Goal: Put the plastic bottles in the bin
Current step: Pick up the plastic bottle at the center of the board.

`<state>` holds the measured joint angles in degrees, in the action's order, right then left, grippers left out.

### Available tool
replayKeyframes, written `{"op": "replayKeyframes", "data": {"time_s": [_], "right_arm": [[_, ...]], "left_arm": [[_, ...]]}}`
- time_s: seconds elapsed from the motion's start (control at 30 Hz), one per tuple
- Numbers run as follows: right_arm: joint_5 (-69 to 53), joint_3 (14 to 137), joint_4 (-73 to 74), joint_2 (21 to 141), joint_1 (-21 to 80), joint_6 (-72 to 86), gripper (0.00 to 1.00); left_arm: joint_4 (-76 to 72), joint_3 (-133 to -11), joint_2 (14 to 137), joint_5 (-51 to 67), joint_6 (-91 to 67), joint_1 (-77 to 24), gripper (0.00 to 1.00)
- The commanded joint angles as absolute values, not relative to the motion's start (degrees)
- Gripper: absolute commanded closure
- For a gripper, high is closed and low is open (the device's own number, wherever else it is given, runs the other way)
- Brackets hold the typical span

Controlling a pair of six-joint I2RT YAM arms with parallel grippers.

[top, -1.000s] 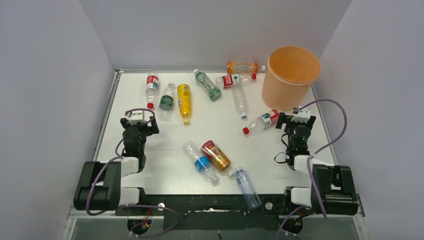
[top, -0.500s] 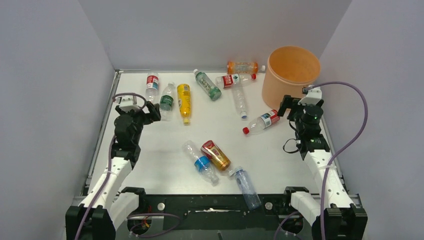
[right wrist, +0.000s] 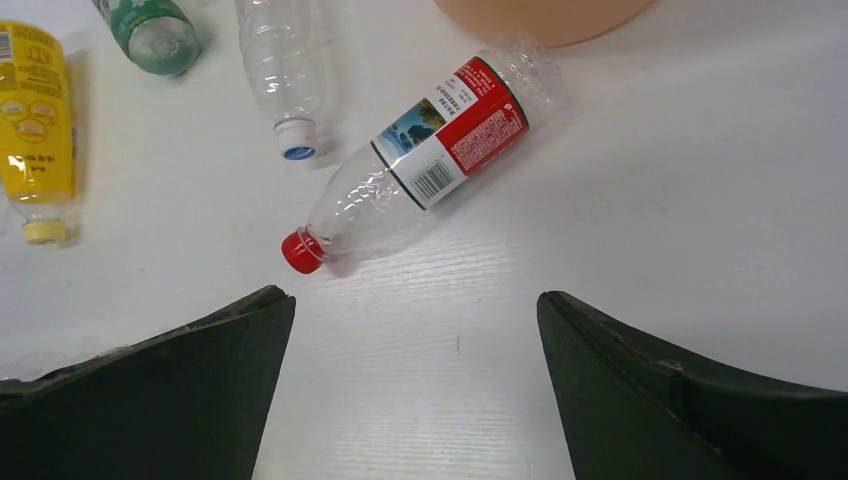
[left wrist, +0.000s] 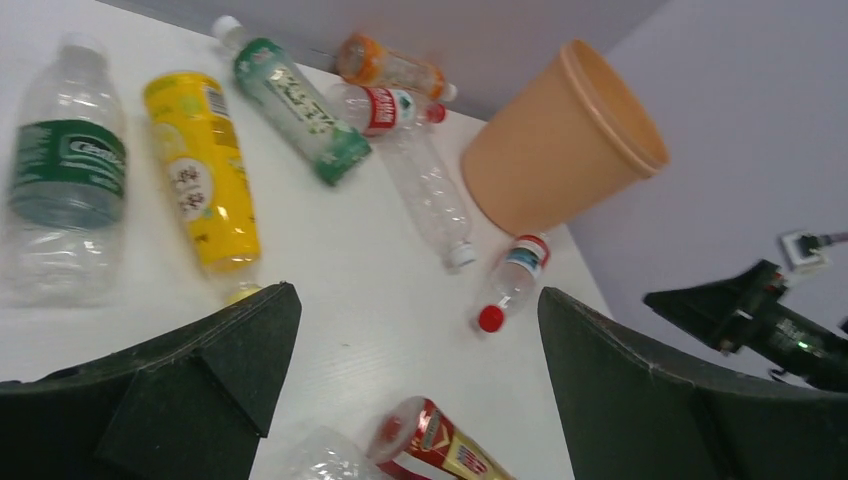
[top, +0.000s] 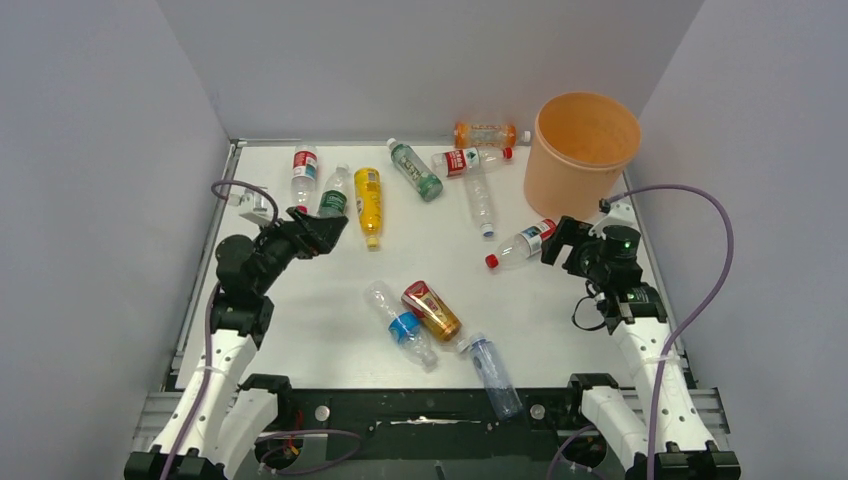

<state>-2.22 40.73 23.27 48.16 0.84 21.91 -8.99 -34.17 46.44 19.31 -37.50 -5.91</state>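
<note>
As our left gripper (top: 328, 228) hung above the white table (top: 320, 310), its jaws were spread wide with nothing between them. It was close to the yellow bottle (top: 368, 200) and the green-labelled bottle (top: 332, 204), which both lay flat. Our right gripper (right wrist: 415, 330) gaped just as wide, empty too, well above the table. The red-capped bottle (right wrist: 430, 165) lay on its side just ahead of that gripper's fingers (right wrist: 170, 390), untouched. Its cap pointed away from the bin (top: 566, 185) and its base lay near the bin's foot. The bin stood upright at the far right corner. Beside it, against the back wall, lay the orange bottle (top: 485, 133). Mid-table, the red-gold bottle (top: 432, 310) and the blue-labelled bottle (top: 402, 325) lay side by side. A bluish bottle (top: 492, 372) rested at the near edge, well apart from both grippers.
</note>
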Motion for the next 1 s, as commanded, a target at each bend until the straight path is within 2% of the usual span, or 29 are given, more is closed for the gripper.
{"op": "replayKeyframes", "data": {"time_s": [0.0,0.1,0.2,0.3,0.4,0.47,0.57,0.63,0.73,0.97], "right_arm": [[-4.51,40.67,23.29,44.72,0.61,25.63,0.02],[-4.61,41.31,23.82,46.97,0.60,26.05,0.02],[-2.79,41.63,24.29,50.43,0.54,27.72,0.02],[-1.88,40.66,22.51,53.31,0.56,30.05,0.02],[-1.42,39.42,19.51,55.52,0.62,33.61,0.02],[-1.93,39.16,17.38,57.16,0.76,35.39,0.02],[-2.20,39.69,15.52,60.54,0.88,37.84,0.02],[-2.64,39.77,13.70,62.80,1.01,39.69,0.02],[-3.41,39.64,10.44,66.31,1.30,43.01,0.02],[-2.07,40.67,6.48,73.18,2.64,48.93,0.02]], "left_arm": [[-25.42,-27.54,42.96,32.70,-54.57,-5.65,0.09],[-37.75,-20.47,41.29,35.18,-65.68,-4.49,0.09],[-53.97,-17.14,46.61,40.40,-72.95,-3.96,0.09],[-55.69,-18.86,51.87,43.61,-74.19,-4.15,0.09],[-44.83,-21.42,52.69,42.60,-68.05,-4.31,0.09],[-27.58,-25.18,51.22,38.84,-60.56,-4.71,0.09],[-11.63,-29.13,49.53,38.01,-60.56,-5.83,0.09],[-4.34,-32.08,48.47,29.49,-47.44,-6.60,0.09],[-0.38,-32.93,45.44,23.98,-43.74,-7.88,0.09],[0.60,-32.94,43.03,22.91,-42.63,-9.51,0.09]]}}
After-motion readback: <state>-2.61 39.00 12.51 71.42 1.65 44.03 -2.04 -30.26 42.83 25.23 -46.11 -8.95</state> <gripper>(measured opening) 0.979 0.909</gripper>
